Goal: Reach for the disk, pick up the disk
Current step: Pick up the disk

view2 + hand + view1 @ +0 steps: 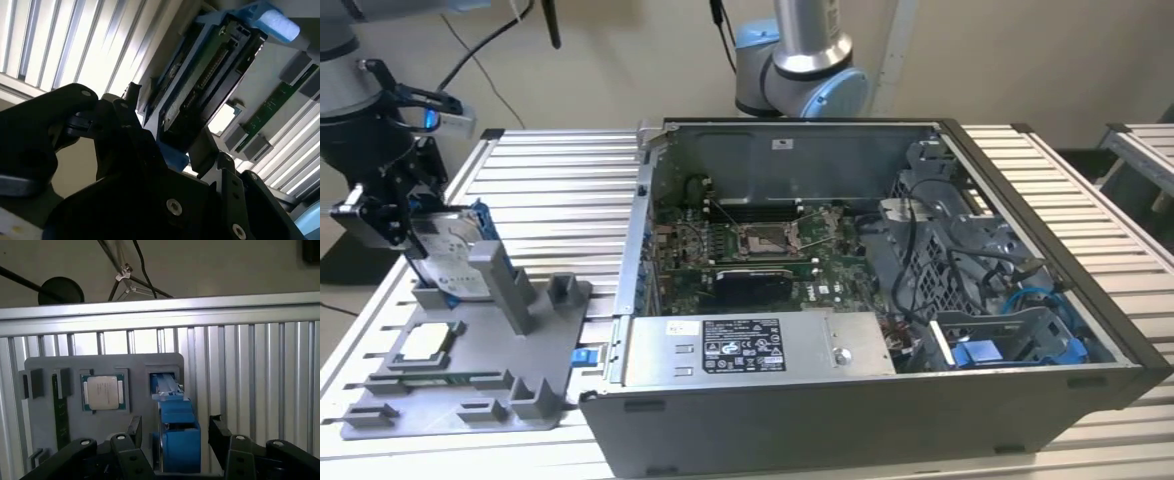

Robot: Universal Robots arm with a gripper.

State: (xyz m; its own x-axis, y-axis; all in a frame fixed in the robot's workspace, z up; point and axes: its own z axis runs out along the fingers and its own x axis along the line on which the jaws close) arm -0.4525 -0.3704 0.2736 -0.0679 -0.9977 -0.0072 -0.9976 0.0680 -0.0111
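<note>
End effector (175, 424) set astride the upright disk (176, 450), fingers apart.
In the exterior view the disk is seated on edge in the grey fixture (520, 375), at 9 o'clock of the open computer case (854, 420). In the first wrist view narrow gaps are noted beside both blue frame edges.

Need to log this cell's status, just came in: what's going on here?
The arm's gripper is at the disk, a blue-framed hard drive standing on edge in a slot of the grey fixture plate beside the open computer case. In the first wrist view its open fingers flank the drive with a gap on each side, so it is not gripped or lifted yet. A processor chip lies in a neighbouring pocket.
</note>
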